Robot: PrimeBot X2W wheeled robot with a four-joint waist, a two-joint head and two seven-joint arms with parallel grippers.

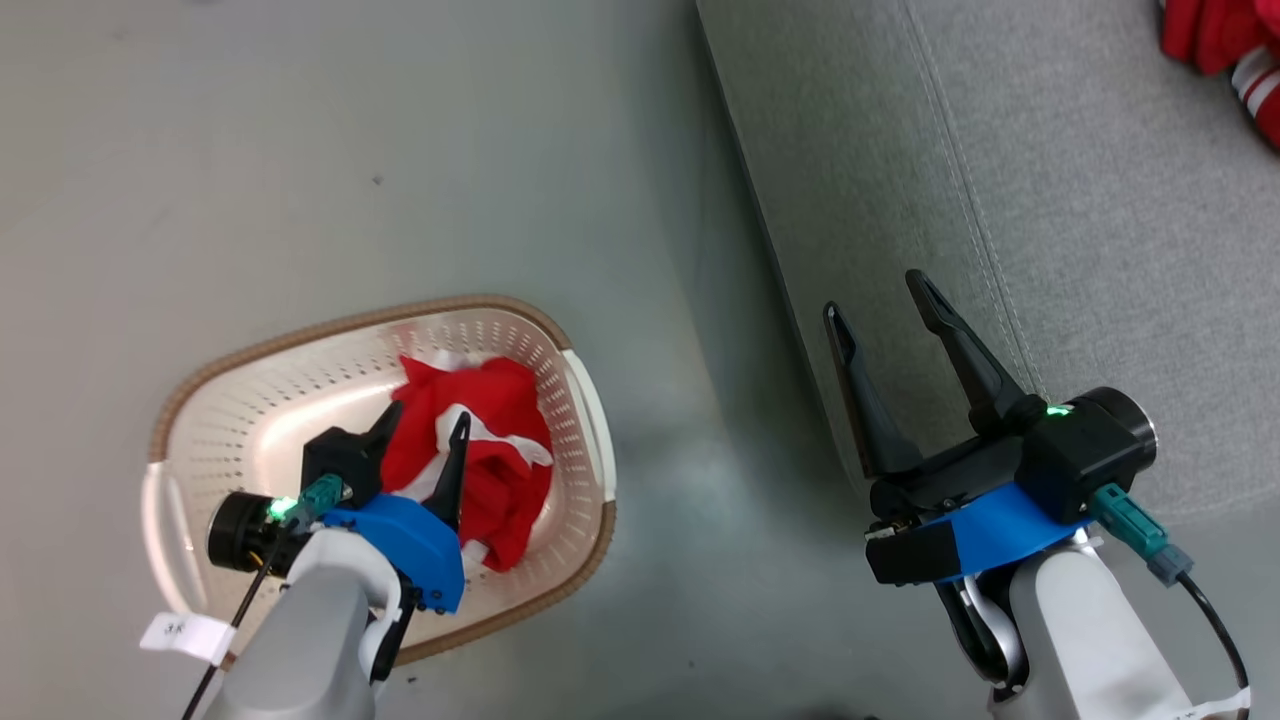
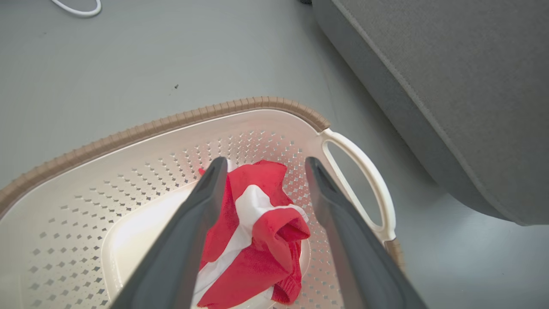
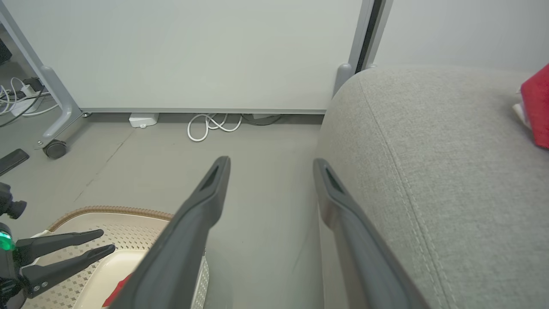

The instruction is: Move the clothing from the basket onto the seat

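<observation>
1. One soft bright red garment (image 1: 500, 420) with white stripes is lying crumpled inside the cream-white oval plastic basket (image 1: 330, 325), which has perforated walls and a brown woven-look rim.
2. A second red garment (image 1: 1225, 40) of the same kind is resting on the large grey woven-fabric seat (image 1: 1100, 250), at the top right corner of the head view.
3. My left gripper (image 1: 428, 412) is hanging over the basket with its two dark fingers spread wide, one on each side of the first garment. It is gripping nothing.
4. My right gripper (image 1: 873, 293) is hovering at the edge of the seat, near the stitched seam, also wide apart and empty.
5. The basket is standing on the grey floor (image 1: 300, 150), near the seat.
</observation>
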